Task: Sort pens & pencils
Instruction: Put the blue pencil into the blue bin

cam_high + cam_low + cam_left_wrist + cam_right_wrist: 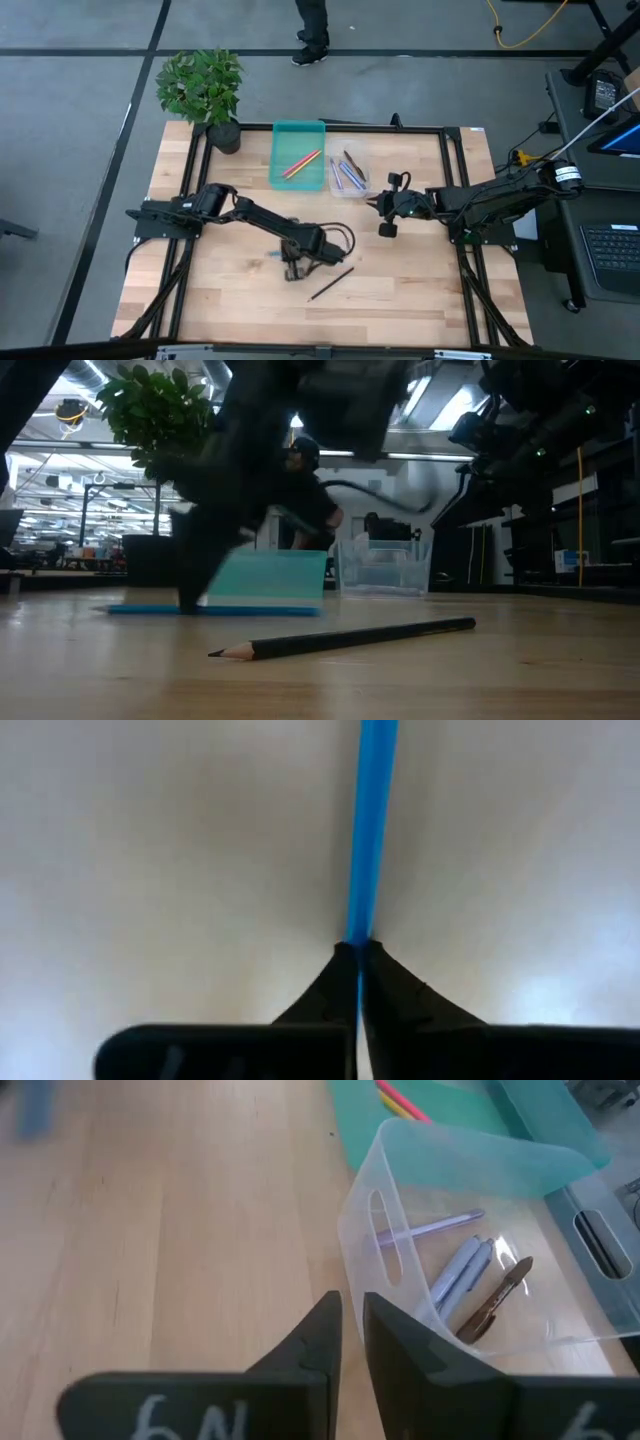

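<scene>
- Left tool (291, 267): low over desk (400, 300) centre-front, fingers (340, 982) clenched on a blue stick (373, 830); the left wrist view shows the stick running straight out from the pinched tips over bare wood. In the low view the stick is held level just above the desk, so already lifted.
- Right tool (385, 212): hangs just in front of clear tray (350, 172), fingers (318, 1342) almost together w/ a thin gap, grasping nothing; waiting.
- Black pencil (331, 283): loose on desk, just beside the left tool on the right arm's side, lying at a slant; the low view shows its sharpened tip and full length flat on the wood. Unsorted.
- Teal tray (297, 130): back centre of desk; holds a pink-red stick (301, 163) and a yellow-orange one beside it.
- Clear tray: touching or just beside teal tray, on right arm's side; holds purple sticks (455, 1270) and a dark brown one (497, 1296).
- Potted plant (205, 90): back left corner of desk. Person standing beyond the desk.
- Step in hand (judged): pickup of the blue stick, 1 of 2 items outside the trays.
- Next move calls for: a steady hold w/o the stick swivelling in the pinch, carry to the back, drop in the tray w/ like items; I can't tell pen from pencil here, so which tray is unclear. Black pencil then remains.
</scene>
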Controlling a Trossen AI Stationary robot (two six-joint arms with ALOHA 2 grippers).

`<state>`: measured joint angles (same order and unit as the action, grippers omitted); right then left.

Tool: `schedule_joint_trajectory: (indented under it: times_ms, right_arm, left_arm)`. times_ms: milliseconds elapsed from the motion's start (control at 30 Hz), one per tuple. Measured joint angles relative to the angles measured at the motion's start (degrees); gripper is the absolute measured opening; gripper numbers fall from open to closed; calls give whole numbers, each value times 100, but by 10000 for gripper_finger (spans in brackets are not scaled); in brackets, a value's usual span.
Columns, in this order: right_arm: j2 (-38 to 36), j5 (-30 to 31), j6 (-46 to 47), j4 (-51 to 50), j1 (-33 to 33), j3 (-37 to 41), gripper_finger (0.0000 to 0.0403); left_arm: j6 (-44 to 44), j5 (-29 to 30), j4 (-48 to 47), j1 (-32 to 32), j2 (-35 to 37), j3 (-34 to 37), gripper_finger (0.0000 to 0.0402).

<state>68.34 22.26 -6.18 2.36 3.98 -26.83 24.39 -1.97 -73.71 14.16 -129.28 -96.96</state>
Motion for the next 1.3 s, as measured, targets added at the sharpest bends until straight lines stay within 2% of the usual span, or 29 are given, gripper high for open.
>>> schedule_joint_trajectory:
  times_ms: [67, 300, 633, 1000, 1300]
  right_arm:
    - [2, 6, 21, -53, 0, 0, 48]
    - [0, -34, 31, -40, 0, 0, 48]
    - [0, -46, 21, -36, -1, 0, 48]
    - [0, -140, 16, -58, 0, 0, 48]
    - [0, -140, 16, -61, -1, 0, 48]
  left_arm:
    - [84, 206, -418, 3, -22, 47, 4]
    - [96, 510, -138, 171, 1, -9, 3]
    - [-78, 985, 52, 304, -52, -764, 2]
    - [-51, 1005, -131, 423, -31, -1023, 1]
    - [250, 1194, -740, 520, 5, -1330, 0]
